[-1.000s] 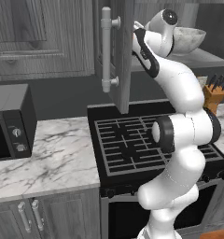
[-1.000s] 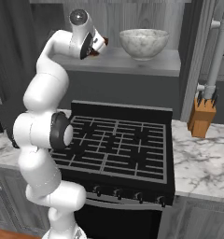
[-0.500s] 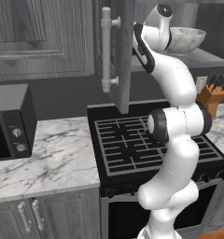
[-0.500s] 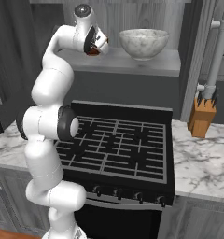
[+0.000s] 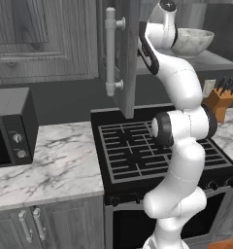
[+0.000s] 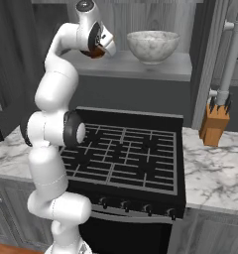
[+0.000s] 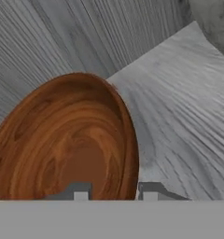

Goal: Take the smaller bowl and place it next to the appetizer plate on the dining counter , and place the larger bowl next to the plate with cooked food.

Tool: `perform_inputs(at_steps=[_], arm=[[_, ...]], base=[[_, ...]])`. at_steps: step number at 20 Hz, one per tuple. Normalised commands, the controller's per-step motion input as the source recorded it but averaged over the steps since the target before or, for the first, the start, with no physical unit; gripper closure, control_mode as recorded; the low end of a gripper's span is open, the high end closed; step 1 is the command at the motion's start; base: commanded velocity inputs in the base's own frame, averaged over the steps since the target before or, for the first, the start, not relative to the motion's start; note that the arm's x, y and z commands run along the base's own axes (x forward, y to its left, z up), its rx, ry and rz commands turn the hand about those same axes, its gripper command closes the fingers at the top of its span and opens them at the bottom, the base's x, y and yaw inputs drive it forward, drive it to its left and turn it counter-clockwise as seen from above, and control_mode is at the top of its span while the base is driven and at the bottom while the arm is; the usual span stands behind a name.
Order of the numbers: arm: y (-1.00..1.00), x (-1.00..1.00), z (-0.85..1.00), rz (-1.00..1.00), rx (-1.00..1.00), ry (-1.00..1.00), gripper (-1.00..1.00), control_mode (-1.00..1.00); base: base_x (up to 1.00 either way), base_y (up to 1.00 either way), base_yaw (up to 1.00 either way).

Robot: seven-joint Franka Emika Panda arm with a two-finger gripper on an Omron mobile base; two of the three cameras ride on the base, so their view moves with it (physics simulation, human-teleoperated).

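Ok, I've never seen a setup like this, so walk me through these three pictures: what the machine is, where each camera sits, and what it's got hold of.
The machine is a white jointed robot arm on a driving base, in a rendered kitchen. Two pictures come from cameras on the base, behind the arm to its left and right; both look over a black gas stove set between white marble counters. The third camera sits on the hand and looks along the end effector.

The arm reaches up to a grey wooden shelf above the stove. There the end effector's two fingers straddle the rim of the small glossy reddish-brown wooden bowl, one inside and one outside. A larger grey-white speckled stone bowl stands beside it. A wooden knife block stands on the right counter.
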Motion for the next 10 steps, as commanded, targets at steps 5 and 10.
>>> perform_inputs(at_steps=[5,10], arm=[[0.0,-0.51,-0.52,-0.07,-0.08,-0.15,1.0,-1.0],[0.01,-0.97,-0.57,-0.07,-0.05,-0.03,1.0,-1.0]], base=[[0.0,0.0,0.0],[0.0,0.0,0.0]])
